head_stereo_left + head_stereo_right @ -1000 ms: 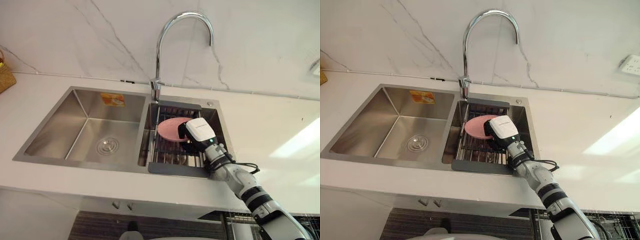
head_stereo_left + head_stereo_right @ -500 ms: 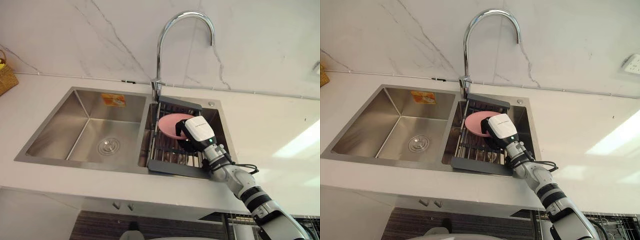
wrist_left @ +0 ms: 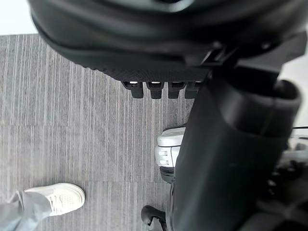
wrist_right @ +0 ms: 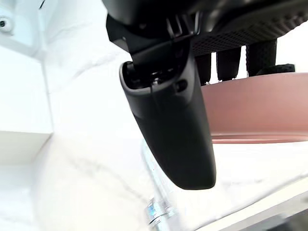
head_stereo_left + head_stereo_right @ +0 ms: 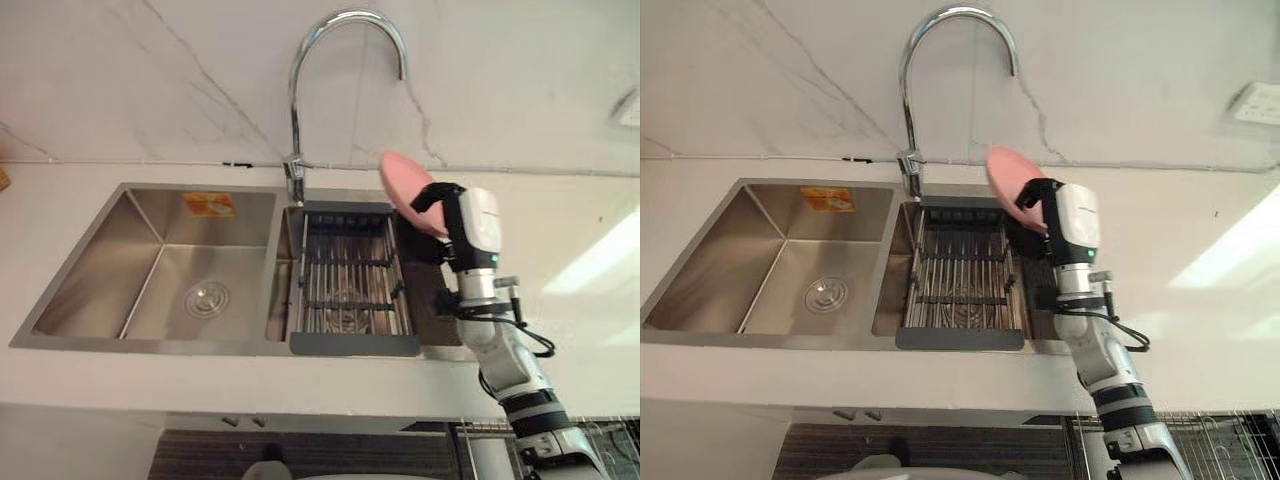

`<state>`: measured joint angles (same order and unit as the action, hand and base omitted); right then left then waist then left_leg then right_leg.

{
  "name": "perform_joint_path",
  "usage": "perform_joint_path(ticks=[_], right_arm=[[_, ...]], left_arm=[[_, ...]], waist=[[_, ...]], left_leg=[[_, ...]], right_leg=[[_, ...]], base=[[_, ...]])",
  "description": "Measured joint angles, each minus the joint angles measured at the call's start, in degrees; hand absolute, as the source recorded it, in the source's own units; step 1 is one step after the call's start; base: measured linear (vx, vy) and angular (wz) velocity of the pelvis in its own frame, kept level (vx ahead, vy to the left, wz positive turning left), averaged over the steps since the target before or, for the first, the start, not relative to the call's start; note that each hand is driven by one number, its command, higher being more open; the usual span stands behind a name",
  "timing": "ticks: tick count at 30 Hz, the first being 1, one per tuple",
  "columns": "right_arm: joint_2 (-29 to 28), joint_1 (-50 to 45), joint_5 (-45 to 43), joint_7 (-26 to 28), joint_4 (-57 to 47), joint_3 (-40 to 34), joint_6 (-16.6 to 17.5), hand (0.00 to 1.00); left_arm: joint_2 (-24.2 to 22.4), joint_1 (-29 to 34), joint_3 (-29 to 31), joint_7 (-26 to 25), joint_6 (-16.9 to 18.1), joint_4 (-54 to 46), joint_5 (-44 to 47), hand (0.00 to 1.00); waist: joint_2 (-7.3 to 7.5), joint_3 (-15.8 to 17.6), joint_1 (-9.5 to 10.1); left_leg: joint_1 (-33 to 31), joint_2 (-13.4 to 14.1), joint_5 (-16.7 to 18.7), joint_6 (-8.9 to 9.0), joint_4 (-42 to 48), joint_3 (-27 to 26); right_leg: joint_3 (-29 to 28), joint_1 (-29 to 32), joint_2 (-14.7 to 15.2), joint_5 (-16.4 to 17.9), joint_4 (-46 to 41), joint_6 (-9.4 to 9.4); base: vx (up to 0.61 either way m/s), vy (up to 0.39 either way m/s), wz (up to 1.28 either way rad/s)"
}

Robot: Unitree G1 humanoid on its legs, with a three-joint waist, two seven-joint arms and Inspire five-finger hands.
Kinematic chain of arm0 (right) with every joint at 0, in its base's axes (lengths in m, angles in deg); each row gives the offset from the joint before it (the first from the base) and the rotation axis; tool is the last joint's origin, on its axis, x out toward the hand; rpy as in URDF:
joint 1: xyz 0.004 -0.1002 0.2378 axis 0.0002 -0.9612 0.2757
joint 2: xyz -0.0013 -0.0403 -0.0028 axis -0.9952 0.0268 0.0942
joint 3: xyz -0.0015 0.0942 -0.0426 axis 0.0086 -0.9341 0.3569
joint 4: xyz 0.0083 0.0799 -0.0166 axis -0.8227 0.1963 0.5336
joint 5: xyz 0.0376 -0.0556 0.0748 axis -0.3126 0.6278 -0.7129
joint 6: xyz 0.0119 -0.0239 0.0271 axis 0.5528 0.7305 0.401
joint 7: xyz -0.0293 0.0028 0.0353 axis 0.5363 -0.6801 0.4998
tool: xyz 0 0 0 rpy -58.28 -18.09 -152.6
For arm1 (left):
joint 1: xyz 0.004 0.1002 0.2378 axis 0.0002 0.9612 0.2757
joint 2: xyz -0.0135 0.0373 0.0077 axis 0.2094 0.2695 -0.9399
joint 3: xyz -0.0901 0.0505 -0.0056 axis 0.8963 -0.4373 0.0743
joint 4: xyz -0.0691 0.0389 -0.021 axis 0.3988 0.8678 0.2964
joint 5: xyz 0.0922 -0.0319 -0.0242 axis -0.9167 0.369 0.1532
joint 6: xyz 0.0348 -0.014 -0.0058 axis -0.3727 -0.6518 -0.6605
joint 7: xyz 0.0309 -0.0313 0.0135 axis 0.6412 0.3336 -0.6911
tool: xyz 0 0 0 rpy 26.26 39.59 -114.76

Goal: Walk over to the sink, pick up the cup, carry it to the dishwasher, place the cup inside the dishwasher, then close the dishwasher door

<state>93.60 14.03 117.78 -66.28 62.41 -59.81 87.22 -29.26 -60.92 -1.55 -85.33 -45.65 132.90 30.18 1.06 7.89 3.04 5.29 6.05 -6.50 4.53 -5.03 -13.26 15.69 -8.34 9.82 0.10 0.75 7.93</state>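
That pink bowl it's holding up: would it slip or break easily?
Probably stiff and light: the pink bowl holds its shape, pinched at one edge by the right hand. Its smooth surface may be slippery, so it might tip.

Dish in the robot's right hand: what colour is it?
The dish is pink, clearest in the left eye view.

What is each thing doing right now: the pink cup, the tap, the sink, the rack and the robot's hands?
Pink cup: held in the air, tipped on its side, above the sink's right end.
Right hand: fingers curled round the cup.
Left hand: relaxed, holding nothing, over the floor.
Tap: off, no water coming out.
Rack: sitting in the right basin.
Sink: left basin looks dry.
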Motion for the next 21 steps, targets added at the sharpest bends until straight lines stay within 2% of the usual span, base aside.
perform_joint_path(ticks=[2, 5, 9, 11, 13, 14, 16, 17, 18, 20, 21], right_arm=[[0.31, -1.87, 0.08, -0.85, -2.57, -1.50, 0.10, 0.00], [0.31, -4.74, 0.67, -5.61, -7.24, -5.36, 0.70, 0.00], [0.63, -7.59, 2.83, -11.38, -13.19, -14.39, -0.19, 0.00], [0.99, -9.87, 2.77, -13.95, -14.42, -20.29, -2.09, 0.00], [1.02, -11.07, 2.62, -16.81, -12.79, -24.80, -4.12, 0.00], [0.92, -11.24, 1.78, -20.56, -7.61, -26.53, -6.40, 0.00], [0.16, -11.53, 1.42, -22.50, -3.49, -27.18, -7.53, 0.00], [-1.33, -11.73, -0.01, -23.25, -0.63, -27.13, -8.12, 0.00], [-2.92, -11.87, -1.33, -23.75, 0.89, -26.97, -8.09, 0.00], [-3.99, -11.87, -3.14, -24.37, 1.43, -26.56, -7.45, 0.00], [-4.59, -11.86, -4.51, -25.34, 1.71, -26.53, -5.99, 0.00]], left_arm=[[-0.21, 0.33, 0.00, -0.25, 0.01, 0.12, 0.04, 1.00], [-0.32, 0.50, -0.01, -0.40, -0.04, 0.30, 0.04, 1.00], [-0.37, 0.70, 0.04, -0.42, -0.74, 0.24, 0.08, 1.00], [-0.18, 0.68, 0.03, -0.43, -1.56, 0.22, 0.09, 1.00], [0.69, -0.11, -0.04, -0.52, -2.84, 0.15, 0.35, 1.00], [2.26, -0.72, 0.24, -0.71, -4.40, 0.17, 4.00, 1.00], [3.24, -1.74, 1.24, -1.42, -5.62, 0.17, 6.92, 1.00], [3.99, -2.48, 1.49, -2.95, -5.91, 0.23, 9.37, 1.00], [4.02, -2.72, 2.61, -4.31, -5.89, 0.23, 11.86, 1.00], [3.65, -2.62, 4.17, -5.53, -5.89, 0.26, 14.56, 1.00], [3.25, -2.49, 5.45, -6.19, -5.88, 0.22, 15.66, 1.00]], waist=[[-0.21, -0.12, -0.96], [-0.42, -0.26, -1.75], [-0.10, -0.73, -2.33], [0.70, -0.98, -2.91], [1.78, -0.81, -4.31], [3.95, 0.18, -5.65], [5.62, 1.24, -5.68], [7.18, 2.52, -5.52], [7.81, 3.82, -5.38], [8.03, 4.47, -5.27], [8.54, 4.75, -5.42]], left_leg=[[0.18, 0.14, 0.04, 0.01, 0.00, -0.64], [0.77, 0.39, 0.20, 0.09, 0.01, -1.78], [1.54, 0.68, 0.53, 0.14, 0.00, -4.72], [1.20, 0.71, 0.74, 0.11, 0.01, -7.11], [-1.10, 0.67, 0.89, 0.29, 0.11, -9.20], [-4.12, 0.89, 0.51, 0.31, 0.31, -11.78], [-5.53, 1.42, 0.54, 0.28, 1.27, -14.15], [-6.43, 2.45, 1.53, 0.16, 3.29, -16.66], [-6.99, 4.55, 2.92, -0.41, 6.24, -19.19], [-7.68, 7.01, 5.23, -0.72, 9.78, -22.37], [-8.52, 8.48, 7.62, -0.91, 13.76, -24.18]], right_leg=[[-0.65, 0.33, -0.08, -0.07, -0.15, -0.05], [-1.99, 0.87, -0.22, -0.08, -0.82, -0.07], [-5.10, 2.77, -0.35, -0.13, -2.30, -0.16], [-7.59, 5.49, -0.33, -0.08, -3.80, -0.20], [-9.70, 9.77, -0.33, -0.04, -5.01, -0.24], [-11.07, 14.57, -0.45, -0.17, -4.95, -0.37], [-9.54, 17.07, 0.07, -0.20, -4.83, -1.79], [-5.06, 18.20, 1.05, -0.13, -4.71, -6.60], [2.56, 18.26, 1.63, 0.94, -4.36, -15.34], [11.03, 18.19, 2.43, 4.42, -4.56, -23.16], [16.27, 18.14, 3.66, 4.67, -4.98, -24.11]], base=[[-0.03, -0.004, -0.22], [-0.02, -0.001, -0.22], [-0.03, 0.018, -0.36], [-0.05, 0.044, -0.60], [-0.10, 0.038, -0.70], [-0.10, 0.022, -0.80], [-0.07, 0.020, -0.90], [-0.02, 0.015, -1.21], [0.00, 0.013, -1.27], [0.02, 0.016, -1.17], [0.03, 0.007, -1.17]])
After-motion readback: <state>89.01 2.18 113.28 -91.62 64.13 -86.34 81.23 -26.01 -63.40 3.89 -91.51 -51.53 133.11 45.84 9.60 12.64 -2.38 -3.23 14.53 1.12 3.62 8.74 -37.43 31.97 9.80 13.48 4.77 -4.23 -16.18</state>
